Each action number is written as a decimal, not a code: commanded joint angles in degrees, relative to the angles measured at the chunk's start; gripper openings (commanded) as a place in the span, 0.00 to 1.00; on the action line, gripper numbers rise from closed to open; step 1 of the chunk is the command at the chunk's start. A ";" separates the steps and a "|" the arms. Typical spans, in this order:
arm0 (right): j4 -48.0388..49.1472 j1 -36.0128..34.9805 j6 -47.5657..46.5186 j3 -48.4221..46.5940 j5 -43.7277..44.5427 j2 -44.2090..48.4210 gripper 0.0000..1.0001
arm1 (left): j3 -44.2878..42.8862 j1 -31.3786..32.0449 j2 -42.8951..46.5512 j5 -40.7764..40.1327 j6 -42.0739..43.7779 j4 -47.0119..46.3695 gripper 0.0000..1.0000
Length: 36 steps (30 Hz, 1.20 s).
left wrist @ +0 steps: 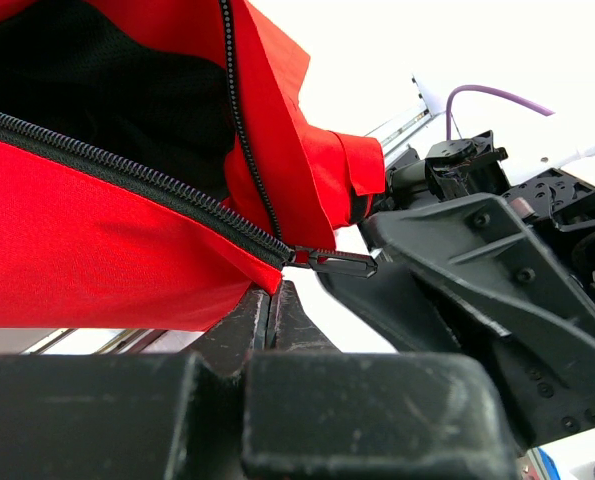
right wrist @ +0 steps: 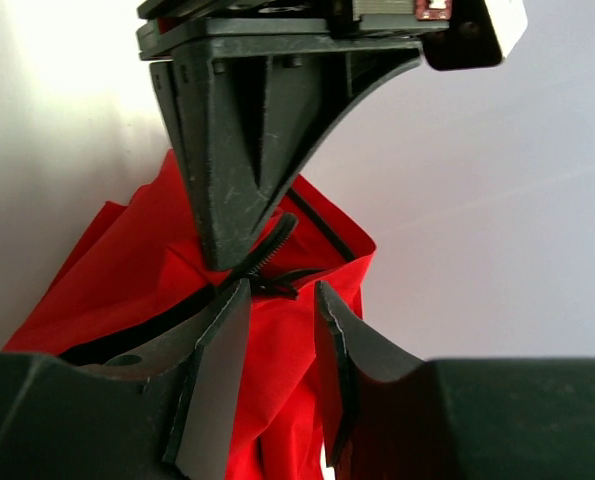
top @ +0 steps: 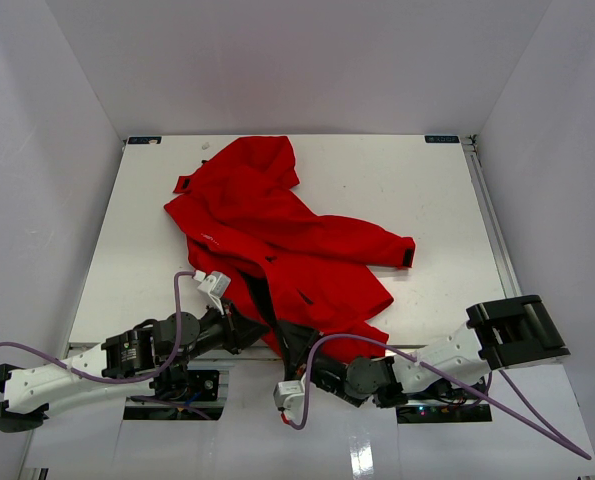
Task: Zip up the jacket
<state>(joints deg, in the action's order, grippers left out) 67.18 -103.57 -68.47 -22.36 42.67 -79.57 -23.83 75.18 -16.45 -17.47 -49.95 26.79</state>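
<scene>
Broadly, the jacket [top: 277, 240] lies rumpled across the white table [top: 437, 200], its bottom edge drawn to the near side where both arms meet. That slack is the biggest worry: the cloth is folded over itself above the opening, so a slider drawn up the track would likely gather loose red fabric or the black lining into its mouth and jam. The left gripper [left wrist: 274, 302] is clenched on the bottom edge of the jacket just below the slider, anchoring it. If that pinch slips, the whole garment would probably ride along with the pull instead of closing. The right gripper [right wrist: 280, 298] is released, its fingers parted on either side of the slider area and holding nothing. It sits very near the left one, so a careless close could strike the other fingers or catch cloth rather than metal. The zipper [left wrist: 127, 170] runs as two separate rows of teeth meeting only at the bottom. The pull tab [left wrist: 339, 263] juts out free, small and slick, easy to miss or pinch by its tip and lose.
</scene>
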 commanded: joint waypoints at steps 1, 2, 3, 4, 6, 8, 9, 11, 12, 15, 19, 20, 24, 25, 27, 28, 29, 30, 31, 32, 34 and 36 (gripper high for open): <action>-2.05 0.03 3.92 -2.42 -0.62 1.09 0.38 | -0.03 0.15 -0.16 0.51 0.77 -0.77 0.00; -2.01 0.03 3.91 -2.38 -0.66 1.14 0.38 | -0.07 0.15 -0.11 0.51 0.78 -0.77 0.00; -1.81 0.03 3.85 -2.31 -0.71 1.20 0.38 | -0.07 0.15 -0.08 0.51 0.82 -0.77 0.00; -1.53 0.03 3.80 -2.26 -0.80 1.25 0.37 | -0.07 0.15 -0.08 0.51 0.82 -0.77 0.00; -1.18 0.03 3.70 -2.16 -0.92 1.35 0.37 | 0.01 0.15 -0.16 0.51 0.82 -0.86 0.00; -1.00 0.03 3.52 -2.25 -1.00 1.35 0.36 | 0.02 0.15 -0.25 0.60 0.82 -0.86 0.00; -1.00 0.03 3.52 -2.25 -0.94 1.32 0.36 | 0.05 0.15 -0.22 0.60 0.82 -0.86 0.00; -1.01 0.03 3.52 -2.25 -0.84 1.27 0.35 | 0.10 0.15 -0.15 0.60 0.82 -0.86 0.00; -1.09 0.04 3.52 -2.24 -0.81 1.24 0.34 | 0.11 0.15 -0.07 0.61 0.82 -0.86 0.00; -1.03 0.12 3.46 -2.01 -0.39 0.94 0.33 | 0.19 0.21 0.01 0.69 0.82 -0.92 0.00; -1.00 0.30 3.45 -2.16 -0.22 0.82 0.26 | 0.19 0.23 0.00 0.70 0.91 -1.03 0.00; -1.00 0.30 3.49 -2.16 -0.22 0.82 0.25 | 0.19 0.23 -0.05 0.74 0.91 -1.03 0.00; -1.16 0.39 3.60 -2.24 -0.14 0.67 0.22 | 0.19 0.15 0.01 0.86 0.91 -1.11 0.00; -1.35 0.39 3.71 -2.25 -0.20 0.55 0.22 | 0.23 0.18 0.01 0.83 0.91 -1.09 0.00; -1.84 0.43 4.05 -2.34 -0.26 0.30 0.21 | 0.23 0.19 0.01 0.78 0.91 -1.08 0.00; -2.12 0.48 4.28 -2.41 -0.21 0.15 0.21 | 0.19 0.15 0.01 0.79 0.92 -1.13 0.00; -2.41 0.53 4.52 -2.37 -0.16 -0.08 0.21 | 0.19 0.15 0.01 0.83 0.97 -1.18 0.00; -2.58 0.59 4.73 -2.37 -0.10 -0.29 0.21 | 0.22 0.15 0.01 0.90 1.00 -1.21 0.00; -2.66 0.67 4.88 -2.44 -0.02 -0.44 0.21 | 0.28 0.15 0.01 0.97 1.00 -1.21 0.00; -2.88 0.72 4.99 -2.50 0.03 -0.55 0.21 | 0.28 0.15 0.01 1.02 1.00 -1.21 0.00; -3.07 0.81 5.29 -2.51 0.18 -0.51 0.22 | 0.28 0.15 0.01 1.11 1.00 -1.28 0.00; -3.16 0.95 5.46 -2.43 0.25 -0.32 0.23 | 0.31 0.18 0.01 1.13 1.00 -1.30 0.00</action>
<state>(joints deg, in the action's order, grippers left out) 62.67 -103.09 -64.85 -22.74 41.85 -80.01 -23.80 75.18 -16.45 -17.23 -49.53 26.76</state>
